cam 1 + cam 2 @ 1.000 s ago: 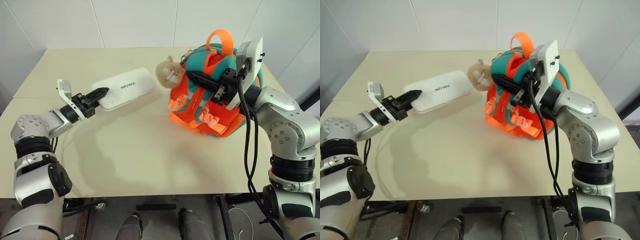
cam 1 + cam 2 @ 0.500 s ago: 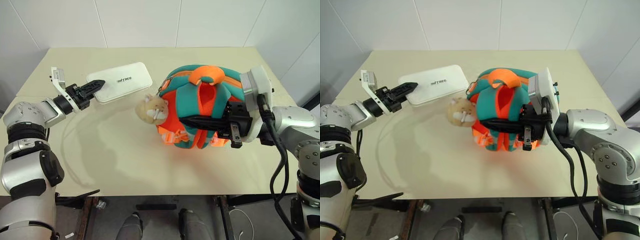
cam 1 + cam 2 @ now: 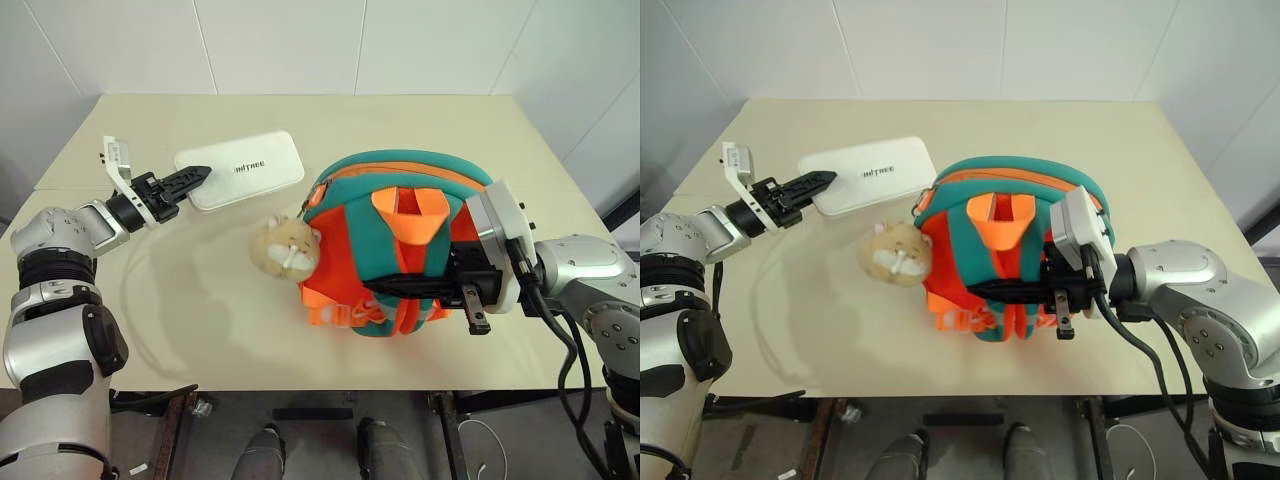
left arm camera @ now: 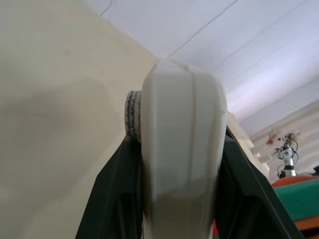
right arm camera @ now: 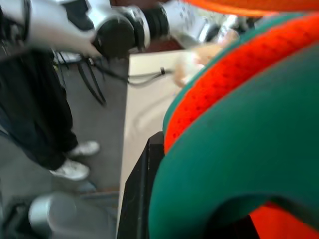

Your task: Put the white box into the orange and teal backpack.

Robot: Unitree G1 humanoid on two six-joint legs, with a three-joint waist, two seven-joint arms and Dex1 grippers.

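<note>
The white box [image 3: 245, 170] hangs level over the table's far left. My left gripper [image 3: 195, 180] is shut on its near-left end. In the left wrist view the box's edge [image 4: 182, 149] sits between the black fingers [image 4: 109, 199]. The orange and teal backpack [image 3: 400, 240] stands upright right of the table's middle with its strap side toward the front edge. Its beige plush charm [image 3: 285, 245] rests on its left. My right gripper [image 3: 378, 287] reaches in from the right and is shut on a teal strap [image 5: 239, 164] of the backpack. The box and the backpack are a short gap apart.
The beige table [image 3: 200, 320] has bare surface in front of the box and left of the backpack. Its front edge runs just below the backpack. White walls stand behind the table.
My right gripper pulled the backpack back toward the front edge and lowered it, so it now stands upright, strap side toward that edge. The box rolled slightly in my left gripper and stayed in place.
</note>
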